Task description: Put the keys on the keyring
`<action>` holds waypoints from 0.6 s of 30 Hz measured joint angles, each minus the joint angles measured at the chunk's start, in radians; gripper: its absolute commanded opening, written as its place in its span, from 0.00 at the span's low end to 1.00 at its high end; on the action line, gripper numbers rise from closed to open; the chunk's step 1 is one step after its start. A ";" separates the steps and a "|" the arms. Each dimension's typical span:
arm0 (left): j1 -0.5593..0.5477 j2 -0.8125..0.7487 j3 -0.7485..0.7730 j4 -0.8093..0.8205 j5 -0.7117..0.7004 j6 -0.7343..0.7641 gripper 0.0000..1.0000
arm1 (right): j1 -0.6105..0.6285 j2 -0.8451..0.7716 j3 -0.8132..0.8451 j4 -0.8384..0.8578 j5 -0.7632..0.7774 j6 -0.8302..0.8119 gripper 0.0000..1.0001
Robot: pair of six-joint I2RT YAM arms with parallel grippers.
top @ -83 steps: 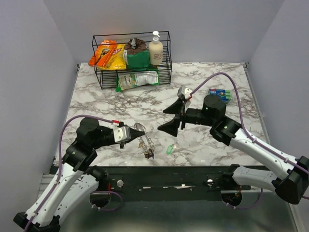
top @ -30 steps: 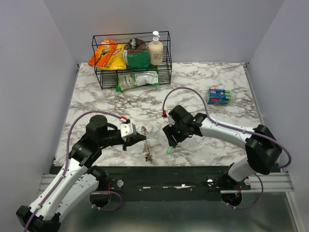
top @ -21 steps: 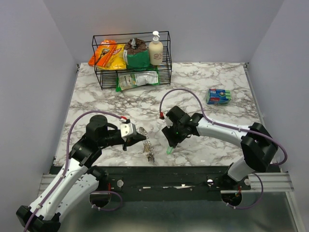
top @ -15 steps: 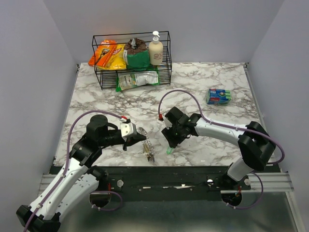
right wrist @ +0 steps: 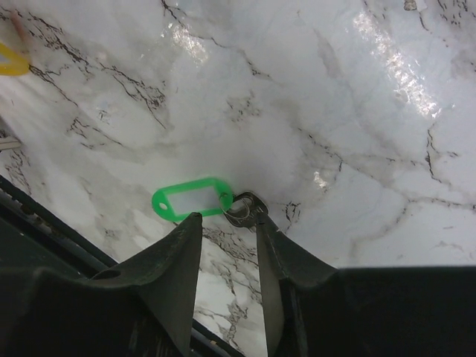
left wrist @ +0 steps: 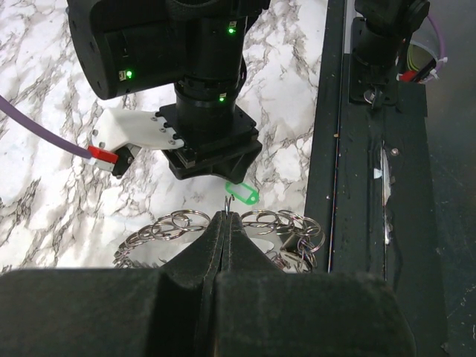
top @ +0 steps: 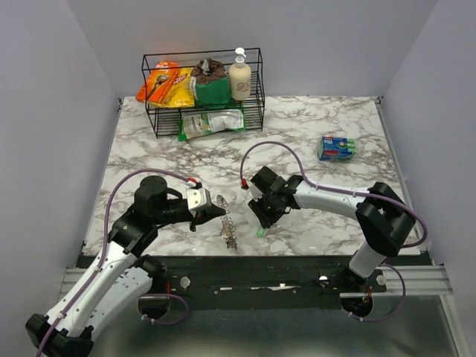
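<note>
Risk: the right gripper (right wrist: 228, 218), jaws narrowly apart and gripping nothing yet, may clip only the small ring, so the flat green-tagged key (right wrist: 190, 202) skids across the marble table (right wrist: 372, 111). The key lies at 12 o'clock of its fingertips, tag toward 9. The left gripper (left wrist: 225, 217) is pinched shut on the keyring (left wrist: 169, 223).

I cannot read any text; the print on the snack bags (top: 167, 85) and the blue packet (top: 337, 148) is too small.
</note>
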 measured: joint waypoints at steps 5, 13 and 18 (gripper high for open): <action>0.000 0.001 0.000 0.000 0.000 0.000 0.00 | 0.000 0.018 0.008 0.007 0.000 -0.007 0.36; 0.000 0.012 0.000 0.000 0.000 0.001 0.00 | 0.000 0.022 0.020 0.008 -0.010 -0.018 0.12; 0.000 0.012 0.000 0.000 0.000 0.001 0.00 | 0.000 0.031 0.024 0.011 -0.011 -0.025 0.04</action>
